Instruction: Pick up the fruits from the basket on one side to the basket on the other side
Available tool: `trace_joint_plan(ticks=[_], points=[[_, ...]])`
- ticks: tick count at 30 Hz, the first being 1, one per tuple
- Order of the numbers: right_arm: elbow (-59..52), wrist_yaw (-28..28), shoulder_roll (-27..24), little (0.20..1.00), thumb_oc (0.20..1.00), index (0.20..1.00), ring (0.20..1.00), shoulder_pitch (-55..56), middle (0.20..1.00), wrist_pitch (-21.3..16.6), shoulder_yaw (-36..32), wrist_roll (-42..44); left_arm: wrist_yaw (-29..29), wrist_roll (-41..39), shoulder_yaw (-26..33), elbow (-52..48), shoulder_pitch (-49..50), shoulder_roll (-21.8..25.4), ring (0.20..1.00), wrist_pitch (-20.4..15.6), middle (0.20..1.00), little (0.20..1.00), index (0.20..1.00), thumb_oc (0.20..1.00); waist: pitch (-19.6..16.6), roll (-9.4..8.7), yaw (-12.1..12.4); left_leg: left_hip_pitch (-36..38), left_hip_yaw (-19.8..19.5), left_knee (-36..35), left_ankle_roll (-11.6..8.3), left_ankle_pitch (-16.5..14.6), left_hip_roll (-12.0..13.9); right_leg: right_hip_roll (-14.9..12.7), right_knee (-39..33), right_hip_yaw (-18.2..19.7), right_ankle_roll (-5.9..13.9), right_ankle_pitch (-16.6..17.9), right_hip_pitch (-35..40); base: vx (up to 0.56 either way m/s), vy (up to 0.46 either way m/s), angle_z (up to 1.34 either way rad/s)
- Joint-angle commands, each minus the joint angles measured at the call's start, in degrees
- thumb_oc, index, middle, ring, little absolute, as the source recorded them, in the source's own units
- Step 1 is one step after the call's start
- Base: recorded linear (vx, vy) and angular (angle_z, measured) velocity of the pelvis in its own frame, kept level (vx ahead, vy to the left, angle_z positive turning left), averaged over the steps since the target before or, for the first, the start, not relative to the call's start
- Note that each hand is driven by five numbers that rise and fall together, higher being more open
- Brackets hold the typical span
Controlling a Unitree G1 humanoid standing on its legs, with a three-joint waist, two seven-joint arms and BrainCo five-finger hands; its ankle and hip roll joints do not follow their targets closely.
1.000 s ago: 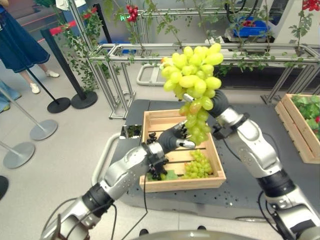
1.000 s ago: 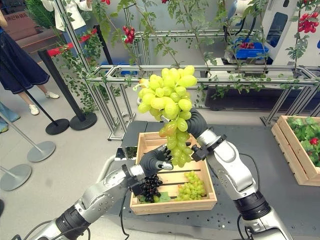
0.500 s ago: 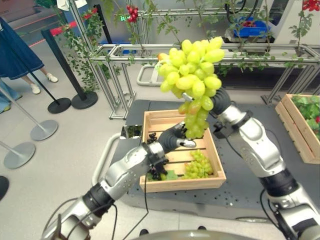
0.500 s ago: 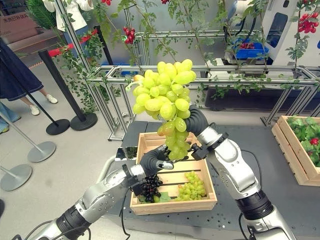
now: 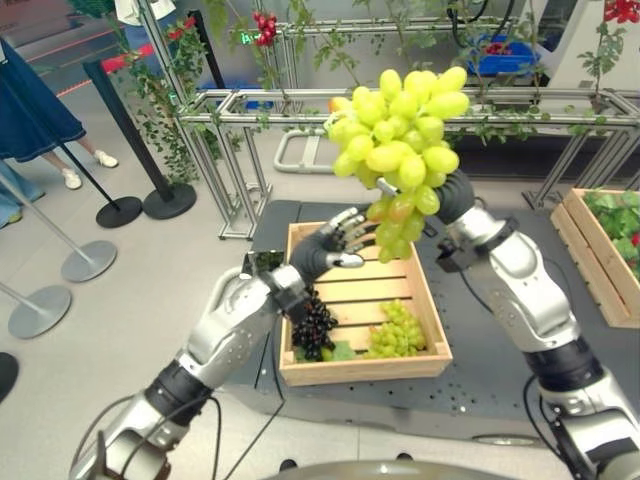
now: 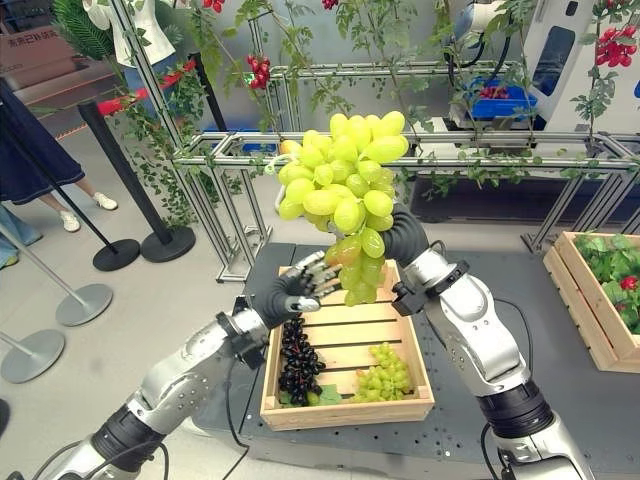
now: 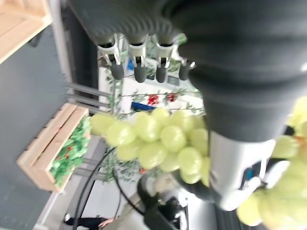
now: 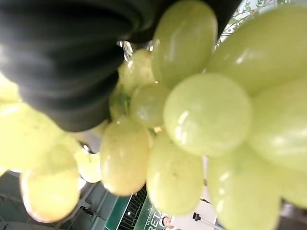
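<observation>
Right hand (image 6: 405,237) holds a large green grape bunch (image 6: 345,195) high above the near wooden crate (image 6: 345,412); its fingers are hidden behind the grapes, so the exact grip cannot be told, though the bunch hangs from that hand. Change over the last second: the left hand (image 6: 300,288), which sat low under the bunch's tip, has risen beside the lower grapes, its fingers spread and relaxed, holding nothing. The bunch itself has shifted slightly toward the robot's right and a little higher. The left arm's move uncovers a dark grape cluster (image 6: 296,362) lying in the crate next to a small green grape bunch (image 6: 381,380). Second wooden crate (image 6: 598,300), lined with leaves, stands well apart on the robot's right. Judgement: lift is complete and the left hand is moving in to take the bunch; handover to the left hand comes next. Risk: heavy bunch swinging, or loose grapes dropping.
</observation>
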Motion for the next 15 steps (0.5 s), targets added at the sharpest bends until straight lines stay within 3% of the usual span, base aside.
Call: trace_joint_plan(ticks=[1, 15], points=[[-2.50, -0.55, 0.96, 0.200, 0.200, 0.200, 0.200, -3.30, 0.200, -3.79, -3.90, -0.09, -0.84, 0.17, -0.03, -0.91, -3.40, 1.58, 1.000, -3.29, 1.000, 1.000, 1.000, 1.000, -1.29, -3.79, 1.27, 2.41, 0.21, 1.33, 1.04, -4.89, -1.56, -2.63, 1.27, -1.53, 4.91, -5.13, 2.89, 0.00, 0.000, 0.00], [-2.27, 0.12, 1.33, 0.200, 0.200, 0.200, 0.200, -5.01, 0.200, -3.38, -2.01, 1.33, -2.35, -1.92, -5.66, -2.73, -6.52, -0.35, 1.000, -1.82, 1.000, 1.000, 1.000, 1.000, -1.13, -3.74, 0.74, 2.74, 0.43, 1.44, 1.25, -5.22, -1.50, -2.53, 1.43, -1.01, 4.85, -5.18, 2.93, 0.00, 0.007, 0.00]])
